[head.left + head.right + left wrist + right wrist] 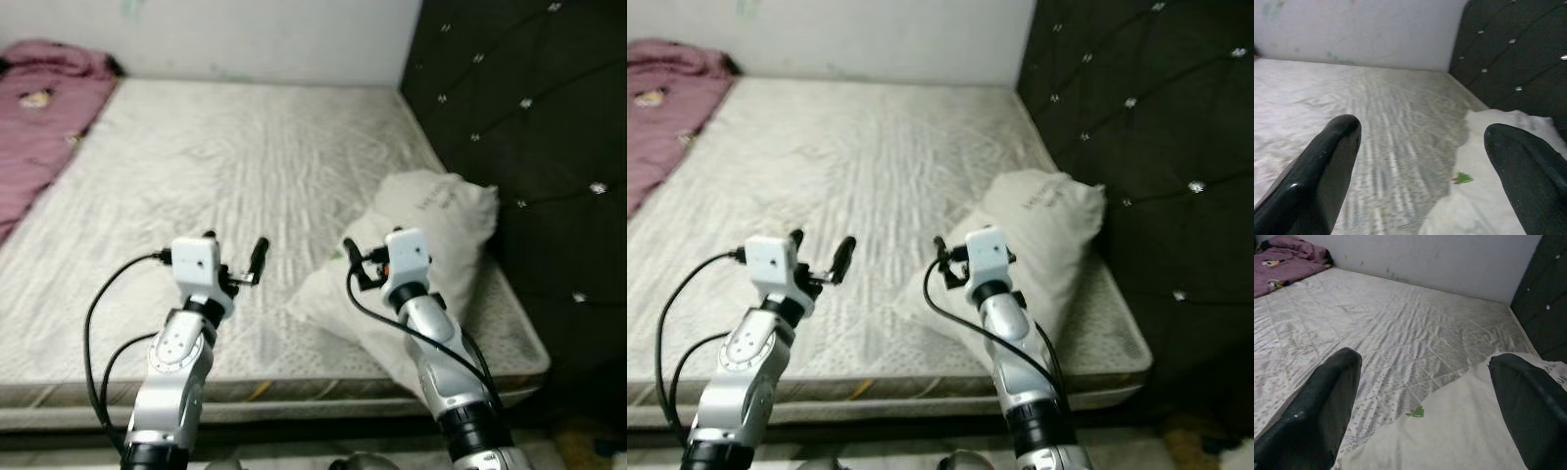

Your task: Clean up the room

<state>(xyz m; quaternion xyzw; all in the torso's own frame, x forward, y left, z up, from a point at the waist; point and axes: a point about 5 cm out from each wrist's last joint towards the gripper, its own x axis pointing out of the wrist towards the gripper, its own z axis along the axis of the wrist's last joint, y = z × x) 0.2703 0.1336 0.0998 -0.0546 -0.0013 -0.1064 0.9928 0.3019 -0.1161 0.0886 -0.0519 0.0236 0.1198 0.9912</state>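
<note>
A crumpled white pillow (pixel 431 225) lies on the bare grey-white mattress (pixel 225 157), at its right side against the headboard. A pink blanket (pixel 39 117) is bunched at the mattress's far left corner. Both arms are raised over the near edge of the bed. My left gripper (pixel 235 250) is open over the mattress, just left of the pillow's near corner. My right gripper (pixel 358 262) is open too, hovering at the pillow's near left edge. In the right wrist view the pillow (pixel 1449 431) lies just below and between the fingers (pixel 1317 406). A small green mark (pixel 1417 411) sits on its corner.
A dark tufted headboard (pixel 529 117) rises along the bed's right side. A white wall (pixel 245 39) closes off the far end. The mattress's front edge (pixel 294 392) runs just below my arms, with dark floor to the lower right.
</note>
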